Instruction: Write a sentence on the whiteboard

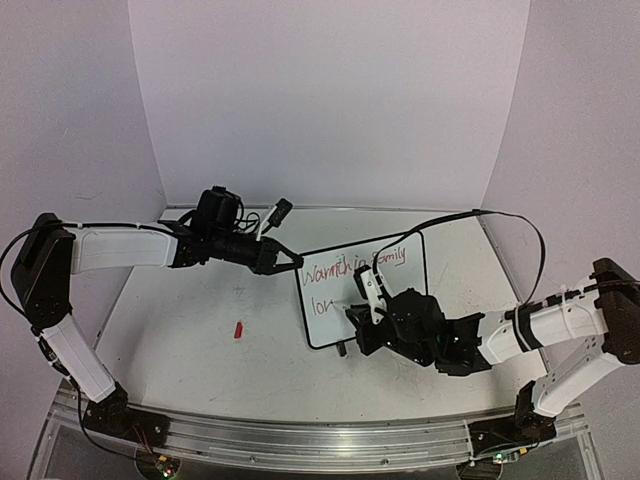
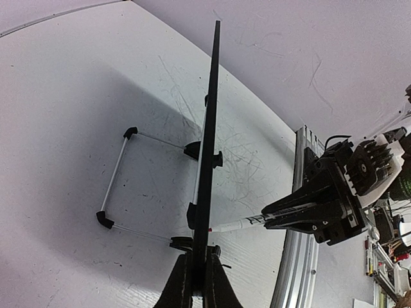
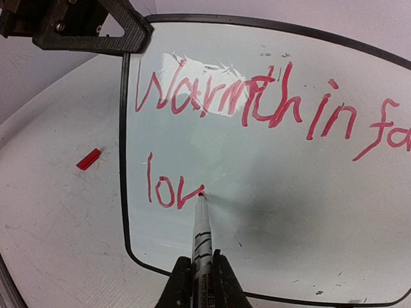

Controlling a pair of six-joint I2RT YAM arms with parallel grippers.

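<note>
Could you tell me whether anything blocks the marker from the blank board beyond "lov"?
Nothing visible does. The marker in the right gripper touches the whiteboard at the end of lov, and the surface to its right is bare. The left gripper clamps only its top-left corner.

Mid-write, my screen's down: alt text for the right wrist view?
A marker, clamped in the jaws of the right gripper, touches its tip to the whiteboard at the end of "lov", below "Warmth in fa". A small red piece lies on the table to the left.
</note>
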